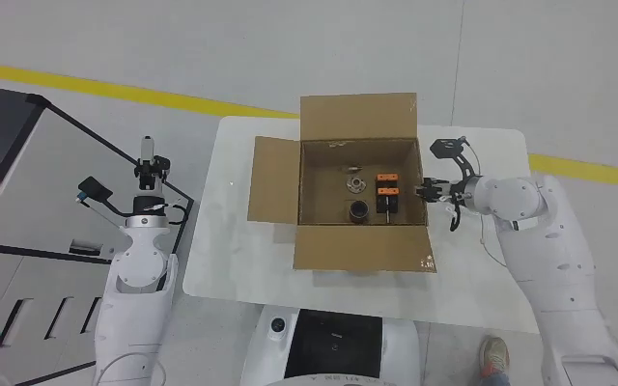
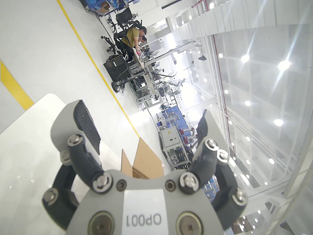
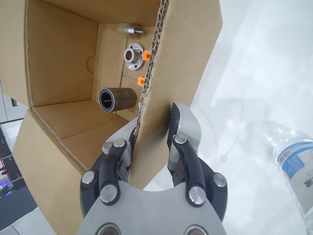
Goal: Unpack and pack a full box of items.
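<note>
So the box [image 1: 362, 249] sits mid-table, closer to the far edge, flaps open and with stuff still inside, so I'd say the unpacking isn't done. The right gripper [image 1: 425, 190] is at the box's right wall, and my guess is it's there to steady the box or keep that side from folding in while things get lifted out. From the top you get the layout but not how the fingers sit. The right wrist view settles it: one finger inside, one outside, pinching the corrugated edge, with the outer pad [image 3: 174, 121] flat against the cardboard. That view also gives the contents properly: a flange [image 3: 133, 56], a dark cylinder [image 3: 117, 98] standing upright with a hollow bore, a stubby bolt piece [image 3: 129, 30] by the inner wall, and orange bits [image 3: 146, 54] peeking past the edge. There's also a bottle [image 3: 296, 157] outside the box. The left gripper [image 2: 144, 113] is off past the table's [image 1: 483, 289] left edge, fingers spread wide, holding nothing and aimed up at the room, probably just kept out of the way
</note>
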Robot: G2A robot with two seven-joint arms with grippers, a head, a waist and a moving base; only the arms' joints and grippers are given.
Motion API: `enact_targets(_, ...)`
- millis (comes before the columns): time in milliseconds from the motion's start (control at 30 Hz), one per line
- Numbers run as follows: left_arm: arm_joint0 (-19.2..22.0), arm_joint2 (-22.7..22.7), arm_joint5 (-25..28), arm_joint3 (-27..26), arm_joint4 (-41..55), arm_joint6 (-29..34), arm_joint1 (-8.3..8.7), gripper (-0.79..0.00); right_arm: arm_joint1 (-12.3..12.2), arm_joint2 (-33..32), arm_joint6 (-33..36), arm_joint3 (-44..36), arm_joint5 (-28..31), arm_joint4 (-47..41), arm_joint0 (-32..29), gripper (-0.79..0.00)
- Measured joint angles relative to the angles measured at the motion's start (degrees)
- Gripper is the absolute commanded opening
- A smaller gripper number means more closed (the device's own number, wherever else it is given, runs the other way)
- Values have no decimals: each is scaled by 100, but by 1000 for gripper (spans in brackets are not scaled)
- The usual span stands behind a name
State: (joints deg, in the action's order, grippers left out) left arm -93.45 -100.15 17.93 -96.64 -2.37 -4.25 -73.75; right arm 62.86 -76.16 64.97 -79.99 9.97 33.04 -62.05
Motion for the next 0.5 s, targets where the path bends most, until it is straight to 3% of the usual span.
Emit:
enact_targets(233,0,0,0,0,0,0,0,0,-56,-97,164,-334,-187,-176,-258,-785)
enact_targets(300,0,0,0,0,0,0,0,0,-66,-93,194,-351,-208,-204,-296,-579)
enact_targets(400,0,0,0,0,0,0,0,0,-81,-87,230,-374,-227,-259,-336,-413)
enact_targets(467,0,0,0,0,0,0,0,0,-92,-92,238,-402,-229,-291,-362,-191)
enact_targets(500,0,0,0,0,0,0,0,0,-98,-98,246,-419,-233,-302,-373,-148)
